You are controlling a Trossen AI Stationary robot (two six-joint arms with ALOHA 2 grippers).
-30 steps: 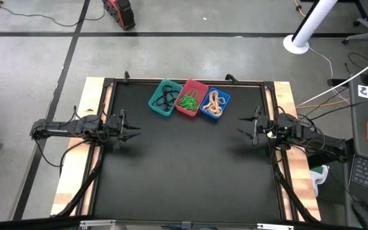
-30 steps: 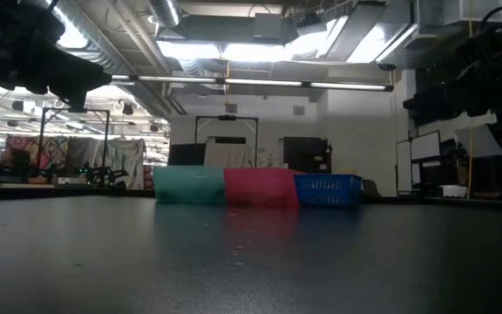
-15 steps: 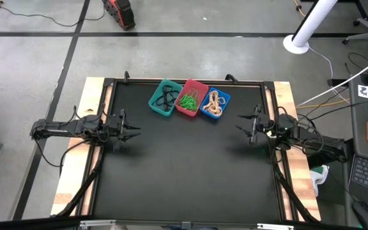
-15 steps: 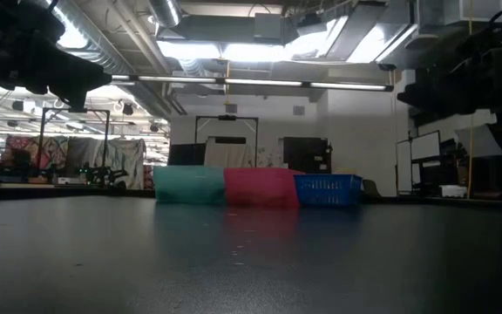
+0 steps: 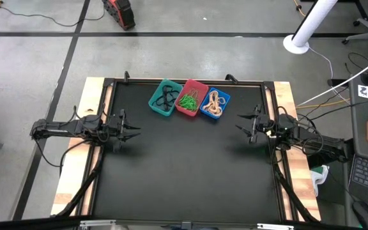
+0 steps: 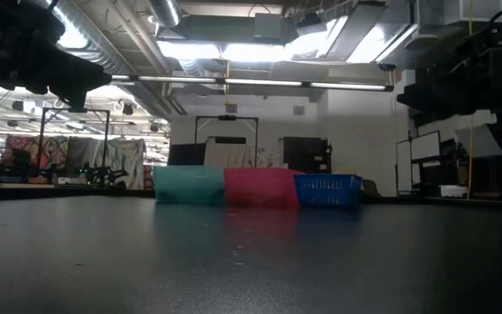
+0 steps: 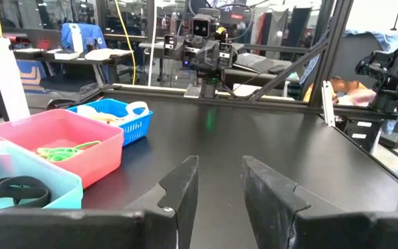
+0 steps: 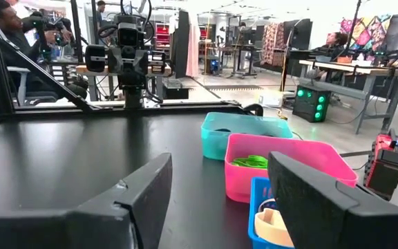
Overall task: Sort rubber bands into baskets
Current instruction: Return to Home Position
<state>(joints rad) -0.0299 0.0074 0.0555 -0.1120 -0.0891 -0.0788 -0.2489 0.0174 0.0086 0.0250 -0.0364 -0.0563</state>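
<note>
The left claw (image 5: 135, 133) and right claw (image 5: 240, 125) hang released — low view hides the baskets' (image 6: 256, 187) contents.

At far edge of counter (image 5: 184, 172): three baskets in a row, side by side, touching: left basket (image 6: 188, 186), middle basket (image 6: 259, 187), right basket (image 6: 328, 189). Inside each: rubber bands (image 5: 188, 100). Near counter's left edge: left claw (image 5: 133, 132). Near its right edge: right claw (image 5: 240, 126). Both well apart from baskets.
</note>
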